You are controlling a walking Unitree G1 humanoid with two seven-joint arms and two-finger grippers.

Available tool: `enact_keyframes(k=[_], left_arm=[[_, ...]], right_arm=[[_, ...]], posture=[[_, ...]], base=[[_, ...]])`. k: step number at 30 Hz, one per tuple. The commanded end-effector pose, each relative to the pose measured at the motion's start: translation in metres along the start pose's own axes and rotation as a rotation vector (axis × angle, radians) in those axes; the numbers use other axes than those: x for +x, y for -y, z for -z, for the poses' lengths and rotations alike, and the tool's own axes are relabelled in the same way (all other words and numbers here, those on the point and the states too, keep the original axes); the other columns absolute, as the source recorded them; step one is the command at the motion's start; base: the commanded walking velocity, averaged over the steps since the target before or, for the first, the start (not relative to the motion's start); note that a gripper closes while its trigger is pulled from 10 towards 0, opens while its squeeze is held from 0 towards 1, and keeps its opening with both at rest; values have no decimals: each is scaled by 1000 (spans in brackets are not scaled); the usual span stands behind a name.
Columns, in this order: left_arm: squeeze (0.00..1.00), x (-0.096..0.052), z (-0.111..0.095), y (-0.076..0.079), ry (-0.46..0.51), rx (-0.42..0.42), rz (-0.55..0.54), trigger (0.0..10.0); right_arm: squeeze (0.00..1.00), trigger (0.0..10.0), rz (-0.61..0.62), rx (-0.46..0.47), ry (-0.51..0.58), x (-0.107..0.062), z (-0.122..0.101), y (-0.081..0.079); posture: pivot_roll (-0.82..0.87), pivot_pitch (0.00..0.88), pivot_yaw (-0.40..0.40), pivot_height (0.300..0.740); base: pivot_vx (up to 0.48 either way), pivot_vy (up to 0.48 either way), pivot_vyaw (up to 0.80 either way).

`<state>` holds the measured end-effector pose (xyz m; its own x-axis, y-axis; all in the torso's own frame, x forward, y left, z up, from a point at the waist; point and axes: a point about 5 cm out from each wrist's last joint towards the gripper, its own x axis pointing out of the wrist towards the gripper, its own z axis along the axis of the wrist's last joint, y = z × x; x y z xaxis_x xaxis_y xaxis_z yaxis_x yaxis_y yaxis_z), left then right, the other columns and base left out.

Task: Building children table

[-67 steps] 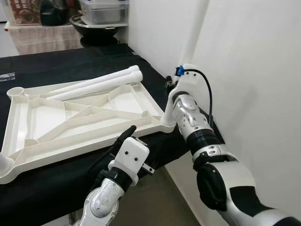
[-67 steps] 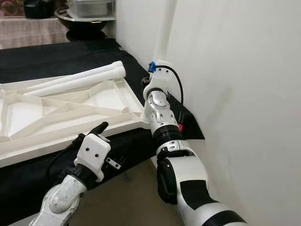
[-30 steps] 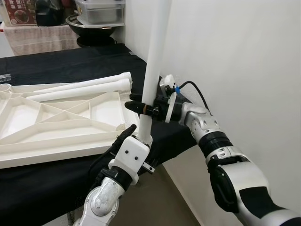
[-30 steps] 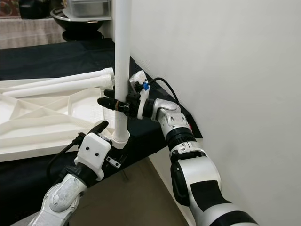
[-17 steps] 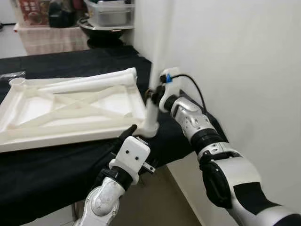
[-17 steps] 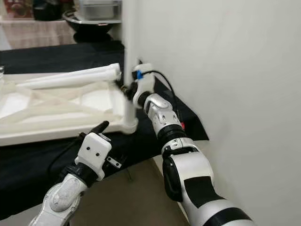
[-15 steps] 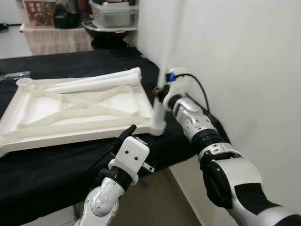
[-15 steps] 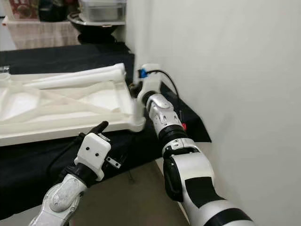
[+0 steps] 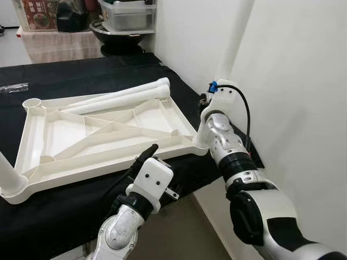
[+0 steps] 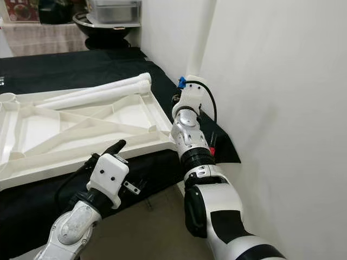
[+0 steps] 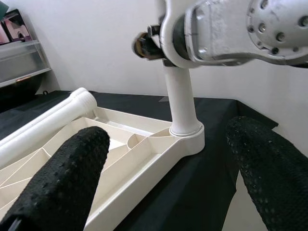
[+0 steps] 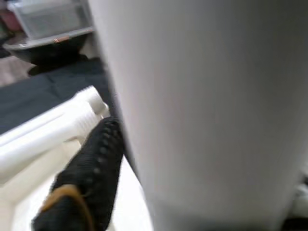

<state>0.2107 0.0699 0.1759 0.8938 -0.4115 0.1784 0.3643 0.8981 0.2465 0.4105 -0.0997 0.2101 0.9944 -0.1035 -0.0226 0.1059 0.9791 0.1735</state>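
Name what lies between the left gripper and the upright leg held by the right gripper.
In the left wrist view, between the left gripper and the upright leg lie black cloth and the tabletop's corner.

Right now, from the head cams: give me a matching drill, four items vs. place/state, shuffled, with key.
Column 1
1. upright table leg
2. two loose legs
3. left gripper
4. tabletop

Column 2
A. lying side by side along the far edge of the tabletop
B. upside down on the black cloth, ribs up
C. standing in the near right corner socket, held by the right gripper
D. open, hovering off the near edge of the tabletop, holding nothing

Pairs: 1-C, 2-A, 3-D, 4-B
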Motion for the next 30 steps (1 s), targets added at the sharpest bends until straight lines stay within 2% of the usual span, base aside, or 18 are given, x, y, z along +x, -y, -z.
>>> enact_keyframes(k=[1, 2, 3, 6, 8, 10, 12, 13, 14, 15, 16, 18, 19, 20, 26, 30], left_arm=[[0, 0, 3, 1, -13, 8, 8, 10000], [0, 0, 3, 1, -13, 8, 8, 10000], [0, 0, 3, 1, -13, 8, 9, 10000], [0, 0, 3, 2, -12, 7, 10, 10000], [0, 1, 3, 2, -10, 7, 11, 10000], [0, 1, 3, 2, -10, 7, 11, 10000], [0, 1, 3, 1, -10, 8, 10, 10000], [0, 1, 3, 1, -10, 8, 10, 10000], [0, 1, 3, 1, -11, 8, 10, 10000], [0, 1, 3, 1, -11, 8, 10, 10000], [0, 0, 3, 1, -11, 9, 10, 10000], [0, 0, 3, 1, -11, 9, 10, 10000], [0, 0, 3, 1, -11, 8, 10, 10000], [0, 0, 3, 1, -10, 8, 11, 10000], [0, 0, 3, 1, -11, 7, 11, 10000], [0, 0, 3, 1, -11, 9, 9, 10000]], right_arm=[[0, 10000, -76, 17, 42, 0, -10, -12], [0, 10000, -76, 17, 42, 0, -10, -12], [0, 10000, -149, 23, 50, -1, -12, -16], [0, 10000, -217, 17, 54, -2, -12, -20], [0, 10000, -447, 2, -2, -5, -5, -27], [0, 10000, -447, 2, -2, -5, -5, -27], [0, 10000, -674, -10, -56, -10, 1, -28], [0, 10000, -674, -10, -56, -10, 1, -28], [0, 10000, -790, -26, -73, -14, 4, -27], [0, 10000, -790, -26, -73, -14, 4, -27], [0, 10000, -912, -46, -78, -19, 4, -25], [0, 10000, -912, -46, -78, -19, 4, -25], [0, 10000, -1053, -60, -87, -26, 6, -22], [0, 10000, -1248, -66, -94, -36, 8, -18], [0, 10000, -1375, -14, -149, -42, 12, -20], [0, 10000, -1394, -43, -169, -42, 18, -26]], posture=[[54, 0, -122, 740], [54, 0, -122, 740], [54, 0, -122, 740], [54, 0, -122, 740], [52, 0, -122, 740], [52, 0, -122, 740], [53, 0, -121, 740], [53, 0, -121, 740], [53, 0, -123, 740], [53, 0, -123, 740], [52, 0, -120, 740], [52, 0, -120, 740], [52, 0, -122, 740], [54, 0, -119, 740], [56, 0, -121, 740], [61, 0, -124, 740]], base=[[0, 0, 0], [0, 0, 0], [0, 0, 0], [0, 0, 0], [0, 0, 0], [0, 0, 0], [0, 0, 0], [0, 0, 0], [0, 0, 0], [0, 0, 0], [0, 0, 0], [0, 0, 0], [0, 0, 0], [0, 0, 0], [0, 0, 0], [0, 0, 0]])
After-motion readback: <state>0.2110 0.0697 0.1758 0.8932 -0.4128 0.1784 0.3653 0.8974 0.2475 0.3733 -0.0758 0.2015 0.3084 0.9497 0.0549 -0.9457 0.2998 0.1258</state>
